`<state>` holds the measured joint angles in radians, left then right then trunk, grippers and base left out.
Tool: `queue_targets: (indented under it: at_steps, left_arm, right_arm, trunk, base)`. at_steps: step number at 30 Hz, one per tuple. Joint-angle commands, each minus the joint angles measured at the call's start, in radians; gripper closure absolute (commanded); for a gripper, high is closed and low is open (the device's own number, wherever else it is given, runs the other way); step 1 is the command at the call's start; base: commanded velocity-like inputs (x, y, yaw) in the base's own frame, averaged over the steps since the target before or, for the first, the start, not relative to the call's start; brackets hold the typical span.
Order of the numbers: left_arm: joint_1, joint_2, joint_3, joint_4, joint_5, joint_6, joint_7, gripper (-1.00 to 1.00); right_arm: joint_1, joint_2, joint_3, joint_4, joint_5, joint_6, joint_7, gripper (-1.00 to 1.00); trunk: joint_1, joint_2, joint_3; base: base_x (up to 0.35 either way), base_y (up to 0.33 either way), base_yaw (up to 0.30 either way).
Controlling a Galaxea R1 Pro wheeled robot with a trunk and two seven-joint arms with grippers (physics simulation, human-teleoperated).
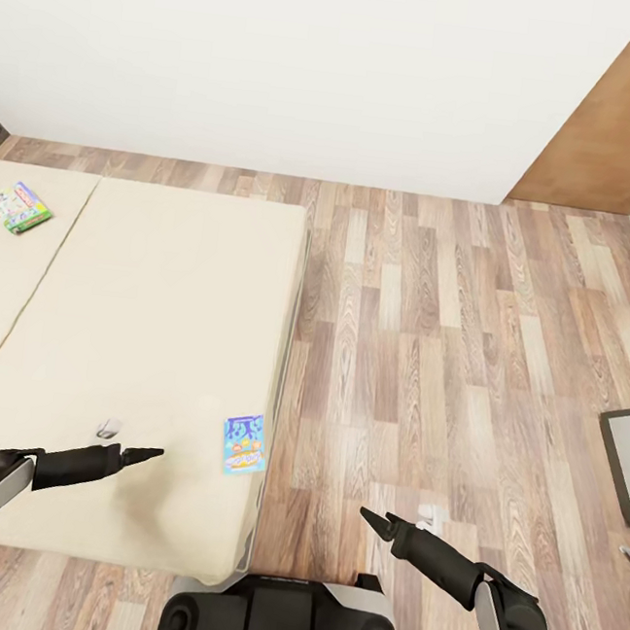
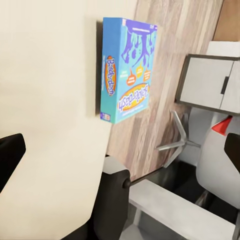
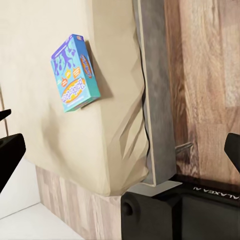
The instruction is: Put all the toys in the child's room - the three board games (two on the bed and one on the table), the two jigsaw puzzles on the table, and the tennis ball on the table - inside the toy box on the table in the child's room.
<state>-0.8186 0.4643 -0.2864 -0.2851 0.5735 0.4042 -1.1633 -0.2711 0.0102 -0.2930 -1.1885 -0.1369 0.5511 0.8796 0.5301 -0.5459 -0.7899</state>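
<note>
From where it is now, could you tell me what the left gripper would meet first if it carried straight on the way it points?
Probably the blue board game near the bed's edge: the left gripper points toward it over the mattress. Depth is unclear, so it may pass just above the box.

Two board games (image 1: 245, 444) (image 1: 20, 207), one bed (image 1: 156, 336)

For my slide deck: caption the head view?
Blue board game near the bed edge, green-bordered one farther off, both grippers empty.

Both dark arms reach forward low, the left claw (image 1: 143, 454) and right claw (image 1: 376, 524) empty, their fingers spread apart.
</note>
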Motion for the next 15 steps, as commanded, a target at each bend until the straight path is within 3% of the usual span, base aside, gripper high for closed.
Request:
queue_targets:
  at_steps: [1, 15]
  left_arm:
    - [-0.001, 0.001, -0.006, 0.0, 0.009, 0.013, -0.002, -1.0]
    - [0.0, -0.002, -0.005, 0.0, 0.009, 0.05, -0.001, -1.0]
  right_arm:
    - [0.0, 0.001, -0.003, 0.0, -0.004, 0.007, 0.002, -1.0]
    - [0.0, 0.001, -0.004, 0.0, -0.006, 0.007, 0.002, -1.0]
  trunk:
    - [0.0, -0.001, 0.001]
    - [0.0, -0.001, 0.024]
  base:
    - [0.0, 0.0, 0.0]
    - [0.0, 0.0, 0.0]
